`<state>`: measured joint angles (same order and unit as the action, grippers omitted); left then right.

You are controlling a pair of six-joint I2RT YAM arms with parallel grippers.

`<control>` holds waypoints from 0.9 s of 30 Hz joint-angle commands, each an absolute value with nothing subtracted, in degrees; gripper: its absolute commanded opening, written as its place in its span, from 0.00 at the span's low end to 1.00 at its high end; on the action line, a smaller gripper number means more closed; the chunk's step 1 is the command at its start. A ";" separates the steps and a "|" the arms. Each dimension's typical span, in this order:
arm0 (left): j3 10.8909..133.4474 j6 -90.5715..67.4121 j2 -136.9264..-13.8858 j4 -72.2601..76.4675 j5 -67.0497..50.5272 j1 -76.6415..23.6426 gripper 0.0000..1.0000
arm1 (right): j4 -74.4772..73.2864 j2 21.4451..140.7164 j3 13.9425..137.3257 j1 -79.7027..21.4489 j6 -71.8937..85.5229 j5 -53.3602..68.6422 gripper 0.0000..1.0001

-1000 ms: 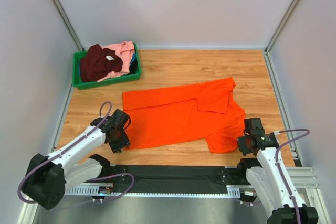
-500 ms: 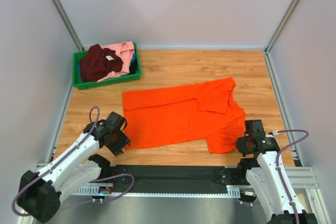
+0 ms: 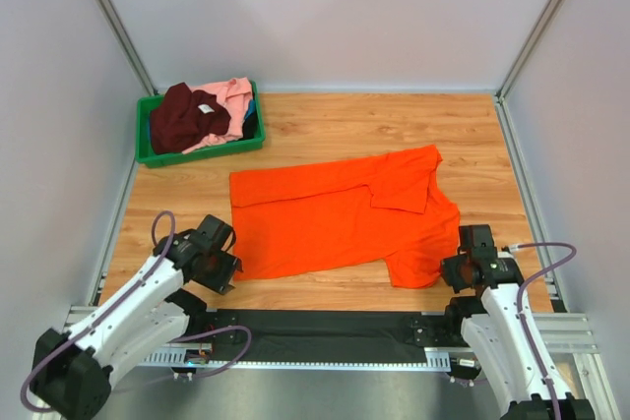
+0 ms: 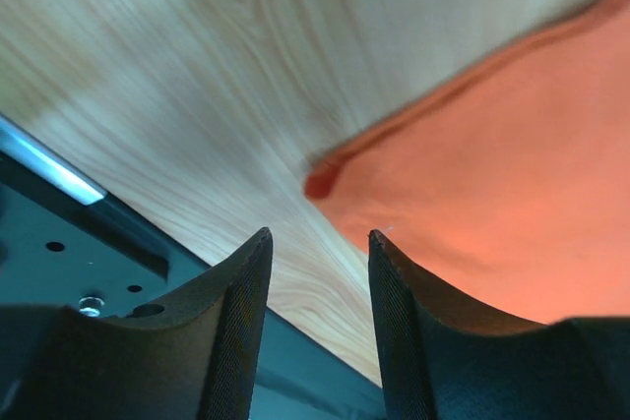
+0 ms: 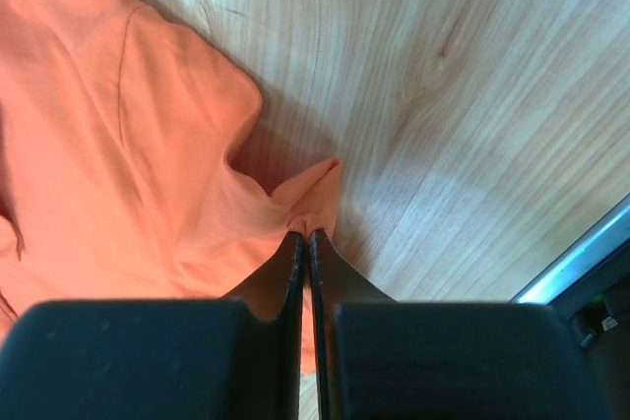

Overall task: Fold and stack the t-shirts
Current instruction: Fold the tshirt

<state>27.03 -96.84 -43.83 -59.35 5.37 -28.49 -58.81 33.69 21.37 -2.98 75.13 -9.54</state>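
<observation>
Green bin (image 3: 145,152) at ten o'clock: the maroon t-shirt (image 3: 187,117) overlies the pink t-shirt (image 3: 234,95), hiding much of it. Left fingers (image 4: 236,312) parted, holding nothing, just off a corner of the orange t-shirt (image 3: 335,213), which lies partly folded mid-bench (image 3: 472,135). Right fingers (image 5: 271,292) clenched on its edge at four o'clock.

- Orange t-shirt (image 3: 340,218): plain bright orange, no print; it looks paler and peach-toned in the right wrist view.
- Maroon t-shirt (image 3: 187,117): plain dark maroon, with a white neck label (image 3: 206,108).
- Pink t-shirt (image 3: 233,97): plain light pink.
- Bin (image 3: 202,154): solid green.
- Table (image 3: 394,125): light brown wood grain with darker streaks.
- Walls (image 3: 325,17): pale grey.
- Arm links (image 3: 128,307): white with black joints.
- Cables (image 3: 539,245): purple.
- Left gripper (image 4: 317,243): black, finely dotted inner faces.
- Right gripper (image 5: 307,235): black.
- Base plate (image 3: 325,327): black.
</observation>
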 commanded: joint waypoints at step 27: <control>32.34 -96.16 -54.66 -54.04 14.14 -28.57 0.00 | -64.69 33.30 36.55 -3.25 64.17 -20.21 0.00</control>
